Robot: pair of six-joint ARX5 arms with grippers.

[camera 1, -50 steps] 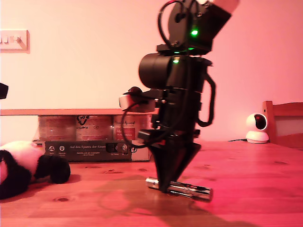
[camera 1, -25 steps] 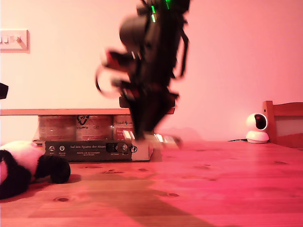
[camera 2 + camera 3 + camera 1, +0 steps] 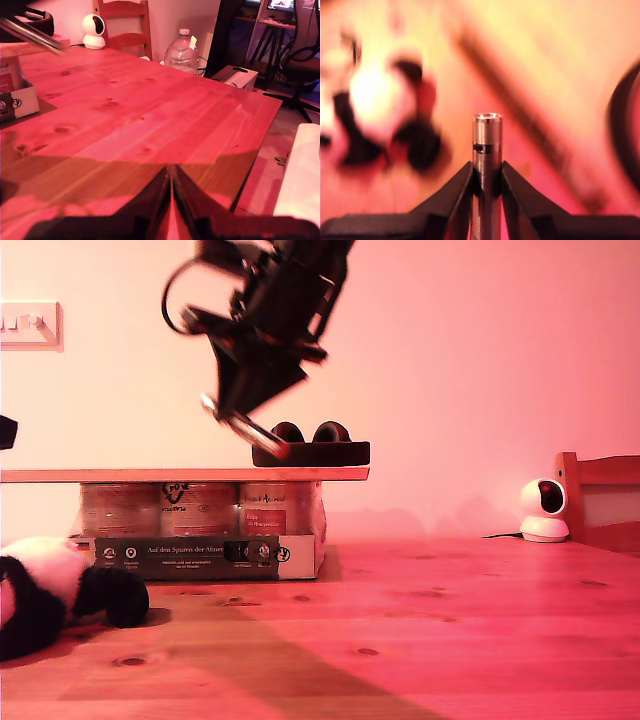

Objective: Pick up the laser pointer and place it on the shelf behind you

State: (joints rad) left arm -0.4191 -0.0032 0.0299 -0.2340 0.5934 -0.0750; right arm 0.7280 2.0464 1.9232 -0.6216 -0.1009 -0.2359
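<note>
Laser pointer (image 3: 247,427) is in the air just above the shelf (image 3: 150,475), clamped mid-body by the second gripper (image 3: 238,412). Long axis tilted: low end toward the exterior view's right, close by the headphones (image 3: 310,445), high end toward that view's left. Step looks like carry-to-shelf, nearly over the drop spot. Next: lower, level it along the plank, keep off the headphones, then release. First gripper (image 3: 171,172) pinched together, empty, over the table (image 3: 150,100)

The slim silver laser pointer (image 3: 245,425) hangs tilted in the air, its lower end a little higher than the long, thin, light-wooden shelf (image 3: 150,475), which lies level.
</note>
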